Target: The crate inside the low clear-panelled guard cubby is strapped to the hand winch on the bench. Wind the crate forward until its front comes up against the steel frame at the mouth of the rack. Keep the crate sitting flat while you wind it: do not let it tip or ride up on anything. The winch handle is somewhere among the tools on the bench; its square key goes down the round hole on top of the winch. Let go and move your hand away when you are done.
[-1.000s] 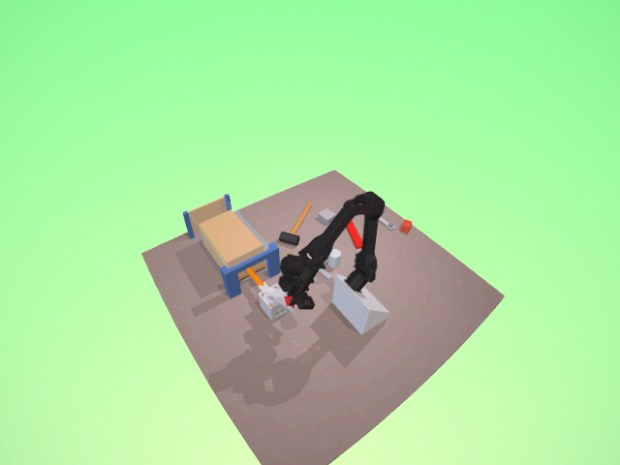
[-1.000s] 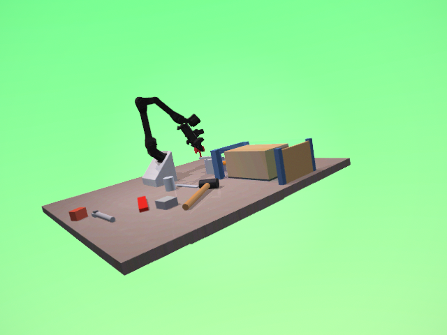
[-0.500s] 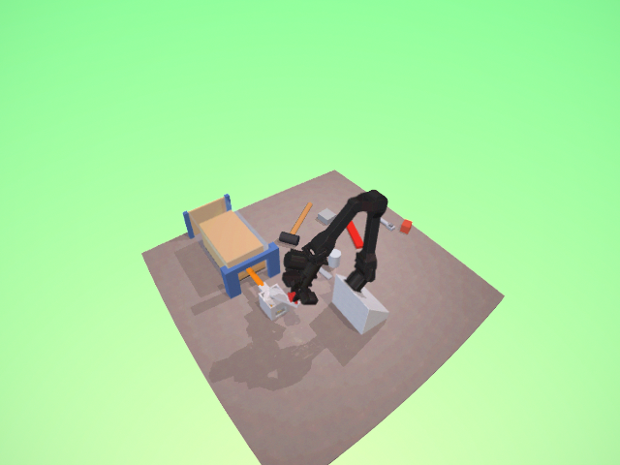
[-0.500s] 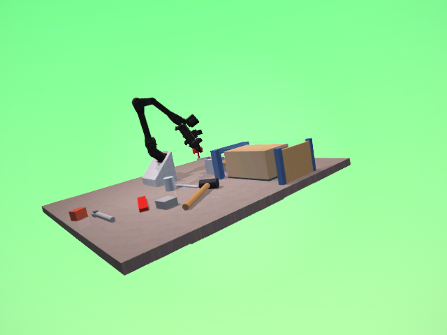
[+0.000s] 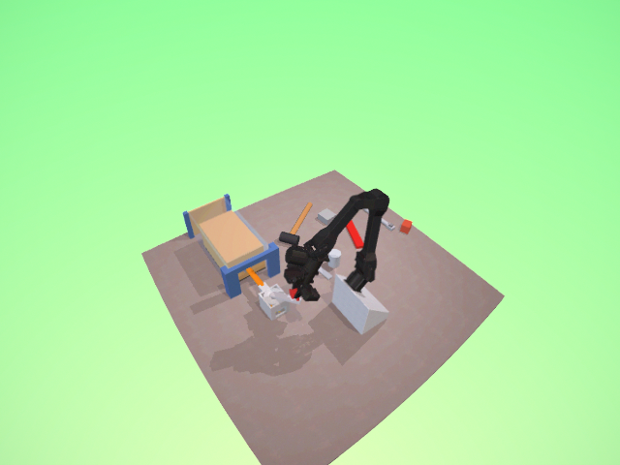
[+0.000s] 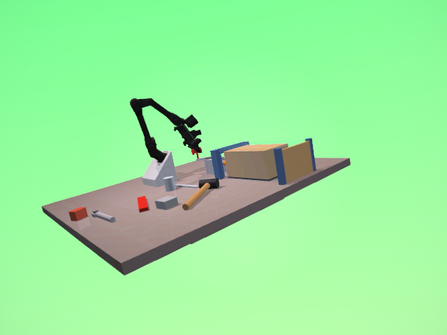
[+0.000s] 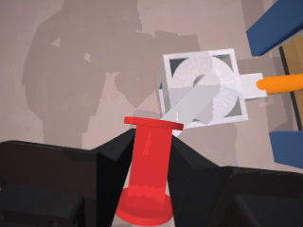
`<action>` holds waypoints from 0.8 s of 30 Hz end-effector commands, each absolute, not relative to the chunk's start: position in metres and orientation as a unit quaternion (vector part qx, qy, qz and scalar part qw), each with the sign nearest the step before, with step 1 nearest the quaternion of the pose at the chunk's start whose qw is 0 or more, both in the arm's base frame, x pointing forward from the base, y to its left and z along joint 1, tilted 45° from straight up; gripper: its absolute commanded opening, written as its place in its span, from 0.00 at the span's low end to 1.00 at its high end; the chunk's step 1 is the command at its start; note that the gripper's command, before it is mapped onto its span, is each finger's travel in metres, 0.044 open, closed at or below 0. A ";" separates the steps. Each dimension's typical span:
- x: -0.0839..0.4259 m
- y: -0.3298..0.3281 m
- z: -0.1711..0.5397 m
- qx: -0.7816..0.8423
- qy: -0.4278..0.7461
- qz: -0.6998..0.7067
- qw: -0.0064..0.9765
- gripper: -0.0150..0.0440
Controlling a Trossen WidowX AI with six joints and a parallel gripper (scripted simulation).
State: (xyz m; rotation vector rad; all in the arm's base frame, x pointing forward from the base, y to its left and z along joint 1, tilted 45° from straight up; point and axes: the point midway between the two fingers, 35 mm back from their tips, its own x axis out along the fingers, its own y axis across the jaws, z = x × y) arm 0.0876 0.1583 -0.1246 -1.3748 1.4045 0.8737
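My gripper [image 5: 299, 294] [image 6: 197, 149] [image 7: 150, 135] is shut on the red grip of the winch handle. The handle's pale crank arm [image 7: 189, 104] reaches over the top of the grey winch [image 5: 272, 309] [image 6: 210, 166] [image 7: 242, 108], its end over the centre; the key and hole are hidden. The orange strap [image 5: 255, 276] [image 6: 224, 162] [image 7: 284, 84] runs from the winch towards the crate. The tan crate [image 5: 232, 237] [image 6: 248, 162] sits flat in the cubby, its front close behind the blue steel frame [image 5: 231, 282] [image 6: 217, 165] [image 7: 276, 29]. I cannot tell if they touch.
A mallet [image 5: 289, 237] [image 6: 208, 183], a grey block [image 5: 326, 216] [image 6: 166, 202], a red bar [image 5: 355, 234] [image 6: 142, 204], a wrench [image 6: 103, 216], a pale cylinder [image 5: 334, 258] [image 6: 168, 183] and a red block [image 5: 406, 227] [image 6: 78, 213] lie on the bench beyond the arm's base [image 5: 359, 310] [image 6: 160, 171].
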 end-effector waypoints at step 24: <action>0.124 0.137 -0.108 -0.575 0.572 0.339 0.477 0.25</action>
